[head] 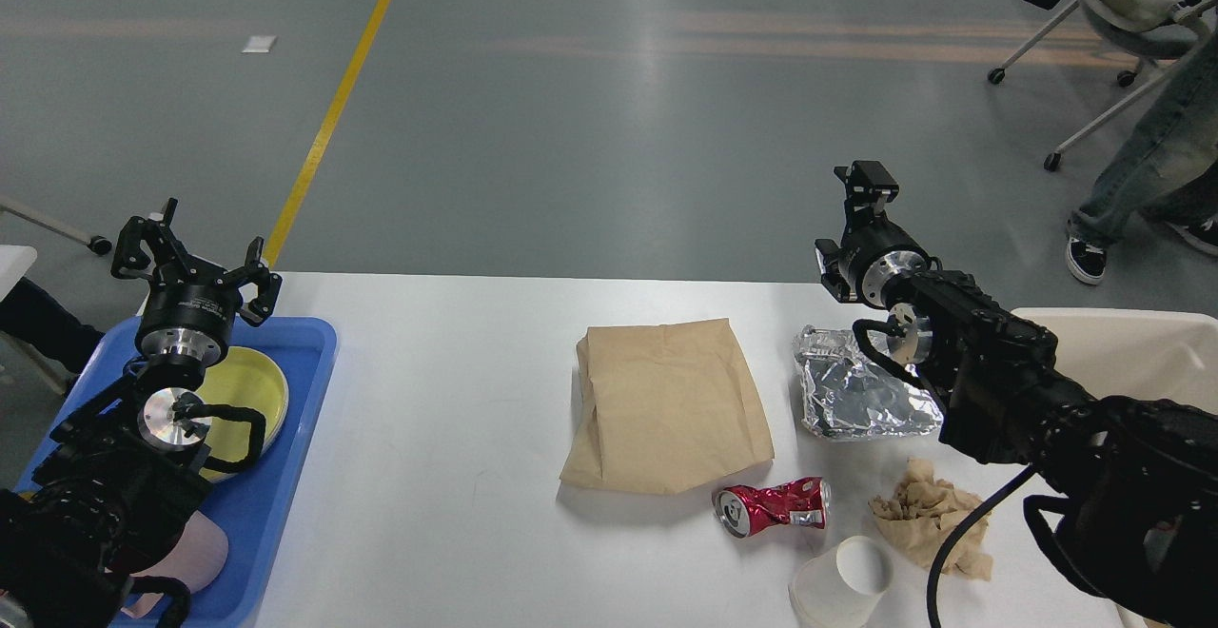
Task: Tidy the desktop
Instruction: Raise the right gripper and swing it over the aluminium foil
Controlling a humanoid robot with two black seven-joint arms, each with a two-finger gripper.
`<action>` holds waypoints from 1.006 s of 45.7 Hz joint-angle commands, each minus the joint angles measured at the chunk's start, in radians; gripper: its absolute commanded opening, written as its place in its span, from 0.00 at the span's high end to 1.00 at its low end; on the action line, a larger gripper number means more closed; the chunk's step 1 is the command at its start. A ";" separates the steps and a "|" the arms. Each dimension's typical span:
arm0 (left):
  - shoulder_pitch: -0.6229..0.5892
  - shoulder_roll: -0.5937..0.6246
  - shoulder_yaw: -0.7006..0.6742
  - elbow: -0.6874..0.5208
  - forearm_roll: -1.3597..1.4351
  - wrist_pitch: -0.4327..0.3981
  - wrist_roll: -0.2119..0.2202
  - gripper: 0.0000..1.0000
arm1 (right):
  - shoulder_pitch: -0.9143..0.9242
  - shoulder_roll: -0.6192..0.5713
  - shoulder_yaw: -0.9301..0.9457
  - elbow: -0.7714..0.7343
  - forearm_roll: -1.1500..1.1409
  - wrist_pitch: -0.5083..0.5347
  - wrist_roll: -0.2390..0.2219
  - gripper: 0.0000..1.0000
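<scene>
The white desktop carries litter on its right half: a flat brown paper bag, crumpled foil, a crushed red can, a tipped white paper cup and a crumpled brown napkin. My left gripper is open and empty, raised over the far end of the blue tray. My right gripper is raised above the desktop's far edge, behind the foil. It is seen end-on, with its two fingers wide apart.
The blue tray at the left edge holds a yellow plate and a pink item. A cream bin stands at the right edge. A person's legs and an office chair are on the floor, far right.
</scene>
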 commanded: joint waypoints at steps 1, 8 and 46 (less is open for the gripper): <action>0.000 0.000 0.000 -0.001 0.000 0.000 0.000 0.04 | 0.013 0.001 -0.002 0.002 -0.004 0.006 0.000 0.00; 0.000 0.000 0.000 -0.001 0.000 0.000 0.000 0.04 | 0.077 -0.001 -0.149 0.019 -0.088 0.016 -0.006 0.00; 0.000 0.000 0.000 0.001 0.000 0.000 0.000 0.04 | 0.718 0.088 -1.326 0.508 -0.150 0.656 -0.393 0.00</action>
